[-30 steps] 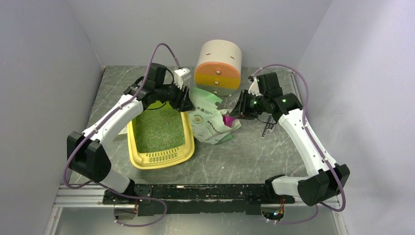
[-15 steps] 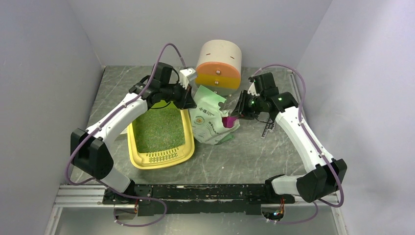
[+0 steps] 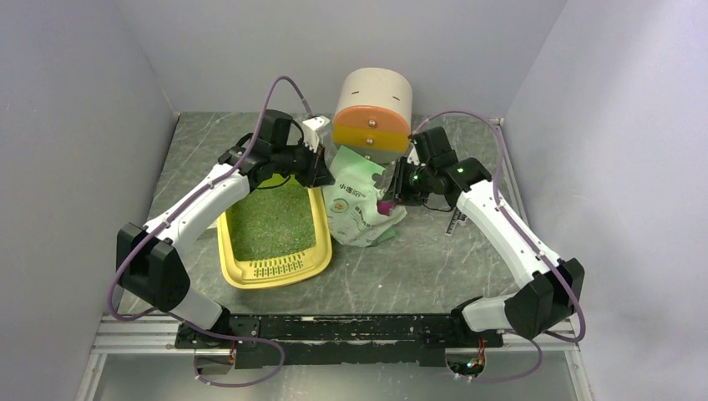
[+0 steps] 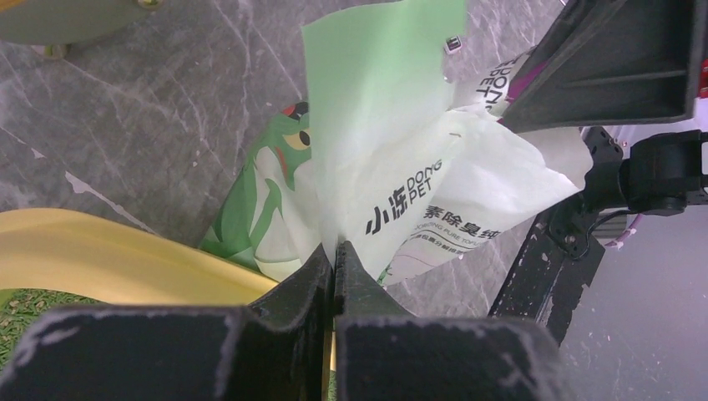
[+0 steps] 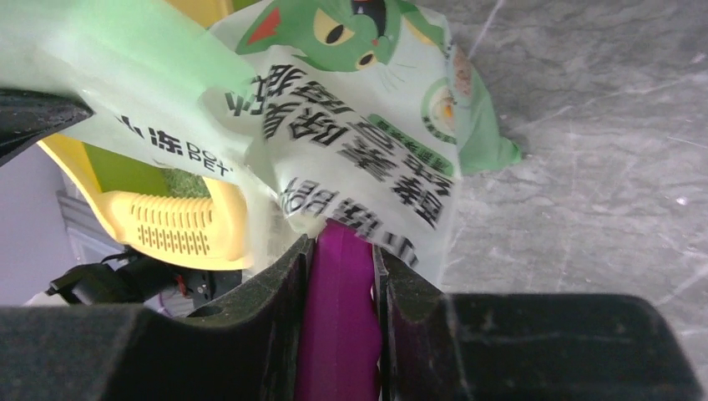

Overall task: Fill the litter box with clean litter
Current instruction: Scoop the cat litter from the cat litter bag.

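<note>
The yellow litter box [image 3: 275, 269] lies left of centre, its bed covered with greenish-grey clean litter [image 3: 269, 219]. A pale green printed bag [image 3: 357, 207] slumps against the box's right side. My left gripper [image 3: 326, 171] is shut on the bag's upper left edge; the left wrist view shows the film [image 4: 401, 159] pinched between the tips [image 4: 335, 248] above the yellow rim [image 4: 108, 259]. My right gripper [image 3: 392, 199] is shut on the handle of a magenta scoop [image 5: 338, 317], whose front end disappears under the bag's film [image 5: 359, 142].
A round beige, orange and yellow drawer cabinet [image 3: 373, 113] stands just behind the bag. A small dark strip [image 3: 455, 221] lies on the marble table right of the right gripper. Grey walls close in on three sides.
My left gripper has closed on the bag's edge. The right arm has moved left, carrying the scoop further into the bag.
</note>
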You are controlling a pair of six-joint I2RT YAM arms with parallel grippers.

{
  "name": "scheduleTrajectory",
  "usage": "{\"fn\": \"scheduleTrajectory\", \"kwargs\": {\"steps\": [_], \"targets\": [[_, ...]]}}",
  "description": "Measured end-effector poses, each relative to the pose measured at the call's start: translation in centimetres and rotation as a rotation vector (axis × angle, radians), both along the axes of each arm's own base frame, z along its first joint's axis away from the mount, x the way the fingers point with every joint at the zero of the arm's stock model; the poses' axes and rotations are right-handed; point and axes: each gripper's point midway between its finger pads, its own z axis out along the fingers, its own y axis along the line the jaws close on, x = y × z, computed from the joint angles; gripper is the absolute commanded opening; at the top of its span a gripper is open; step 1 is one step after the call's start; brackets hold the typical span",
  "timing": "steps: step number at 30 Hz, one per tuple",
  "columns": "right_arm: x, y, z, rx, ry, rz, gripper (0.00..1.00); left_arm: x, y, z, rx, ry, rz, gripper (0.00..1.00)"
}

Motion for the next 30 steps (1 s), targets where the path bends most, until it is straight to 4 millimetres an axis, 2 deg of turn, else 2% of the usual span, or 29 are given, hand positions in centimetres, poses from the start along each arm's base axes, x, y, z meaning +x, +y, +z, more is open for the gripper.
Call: {"fn": "scheduleTrajectory", "kwargs": {"steps": [6, 12, 18, 30], "targets": [[1.0, 1.8, -1.8, 0.059, 0.024, 0.023, 0.0, 0.1, -0.1, 0.2, -0.011, -0.004, 0.005, 0.07], [1.9, 2.7, -2.1, 0.115, 0.006, 0.022, 0.0, 0.1, -0.1, 0.2, -0.015, -0.006, 0.008, 0.07], [2.2, 3.2, -2.9, 0.18, -0.009, 0.01, 0.0, 0.1, -0.1, 0.2, -0.016, -0.004, 0.01, 0.05], [2.1, 2.9, -3.9, 0.38, -0.042, -0.06, 0.0, 0.3, -0.4, 0.4, -0.032, -0.006, 0.017, 0.05]]}}
